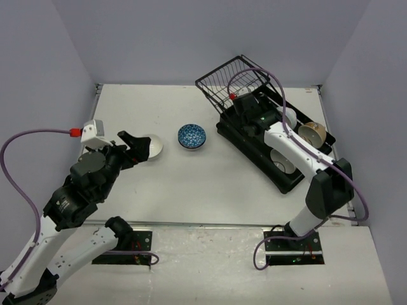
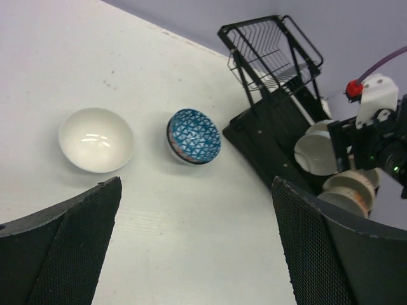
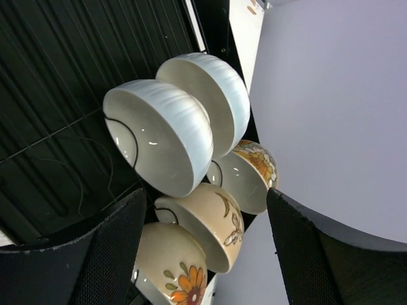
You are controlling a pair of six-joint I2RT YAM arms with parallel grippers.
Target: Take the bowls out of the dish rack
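At the far right corner of the table [image 1: 210, 190], the dish rack [image 1: 249, 149] holds a cluster of bowls [image 3: 210, 101] tipped on edge along its right side. The right claw [image 3: 203, 206] is spread before the nearest white ribbed bowl [image 3: 159, 136]; contact cannot be determined. Toward the left edge, a plain white bowl [image 1: 152, 145] and a blue-patterned bowl [image 1: 191, 135] sit upright and apart on the table, with the left claw [image 2: 196, 187] spread wide near the white one.

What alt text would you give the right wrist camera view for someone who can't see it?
Five bowls lean against one another in the black dish rack: two white ribbed bowls above three floral-patterned bowls. The right gripper frames them from the bottom of the picture, its dark fingers spread wide on either side.
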